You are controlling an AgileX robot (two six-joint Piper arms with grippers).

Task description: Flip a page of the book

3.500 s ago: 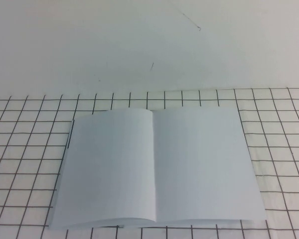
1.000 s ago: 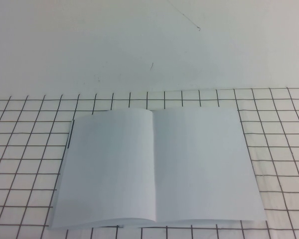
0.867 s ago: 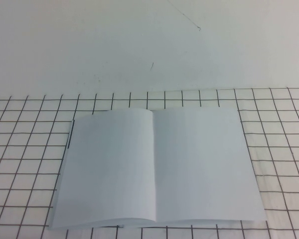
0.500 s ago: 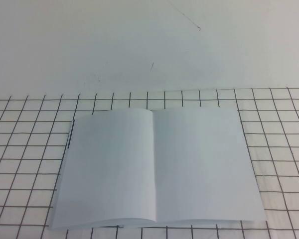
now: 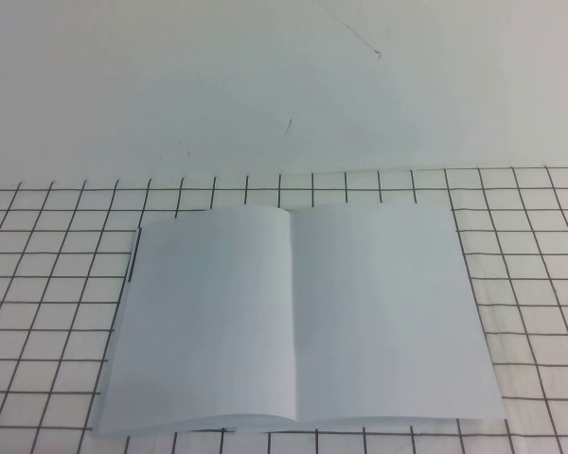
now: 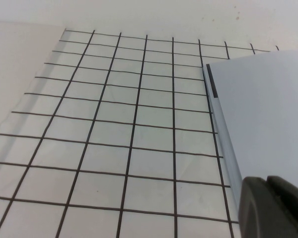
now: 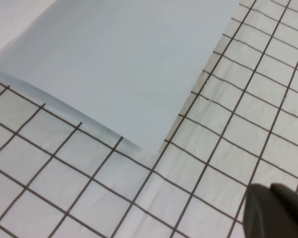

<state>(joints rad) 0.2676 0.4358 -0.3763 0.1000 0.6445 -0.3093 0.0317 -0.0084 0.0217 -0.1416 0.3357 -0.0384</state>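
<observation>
The book [image 5: 293,322] lies open and flat on the grid cloth, both facing pages blank white. The left leaf [image 5: 208,322] and the right leaf [image 5: 388,312] meet at the centre fold. No photos or dark banner show. Neither gripper appears in the high view. My left gripper [image 6: 267,184] shows as dark fingertips held together, low beside the book's left edge [image 6: 263,109]. My right gripper [image 7: 271,191] shows the same way, above the cloth off the book's near right corner [image 7: 119,64]. Neither touches the book.
A white cloth with a black grid [image 5: 47,284] covers the near table. Plain white surface [image 5: 265,85] lies behind it. A thin dark strip [image 5: 133,255] runs along the book's far left edge, also in the left wrist view [image 6: 211,79].
</observation>
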